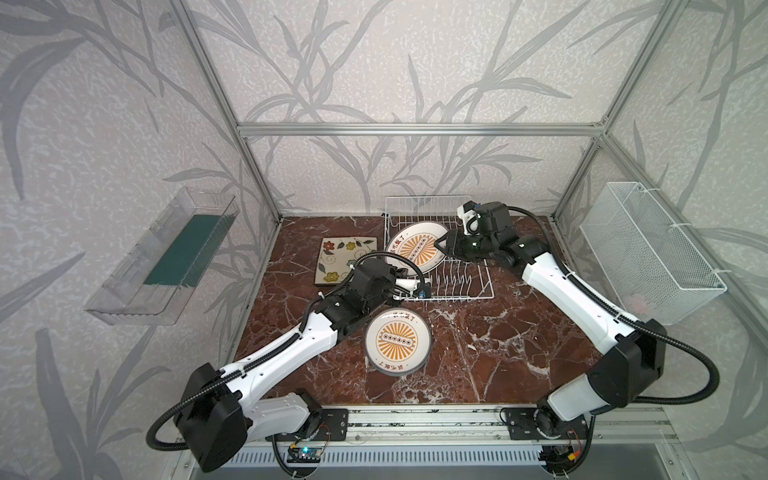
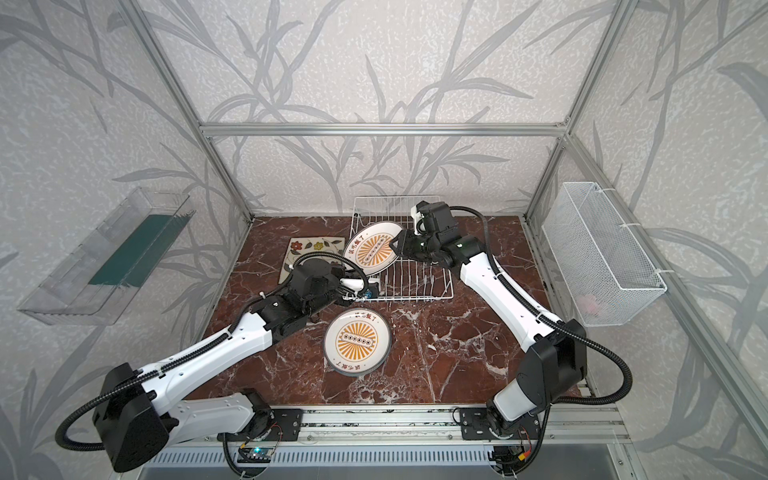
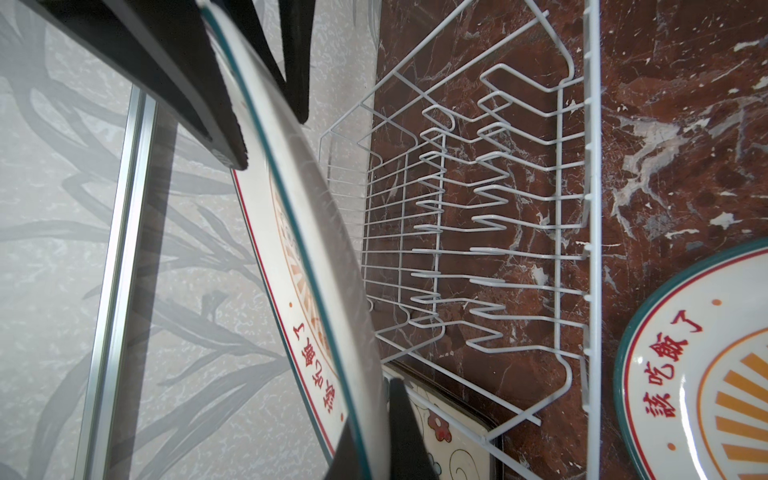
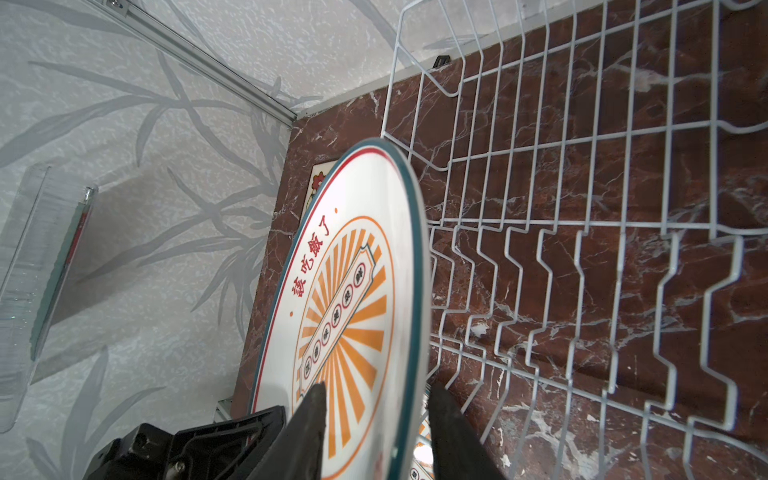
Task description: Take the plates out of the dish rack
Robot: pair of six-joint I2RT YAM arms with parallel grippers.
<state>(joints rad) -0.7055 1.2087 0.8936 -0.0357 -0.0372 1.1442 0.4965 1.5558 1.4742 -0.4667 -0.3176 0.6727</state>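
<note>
Where the round plate leans at the left end of the rack, the left wrist view shows my left gripper clamped on its lower rim. I count two round plates, one square plate, one rack. My right gripper straddles the upper rim; whether it presses, I cannot tell.

I read four red characters, 該吃飯了, along the rim of the flat plate on the bench. The upright plate bears the same four. The small ringed characters on each central banner are illegible.
</note>
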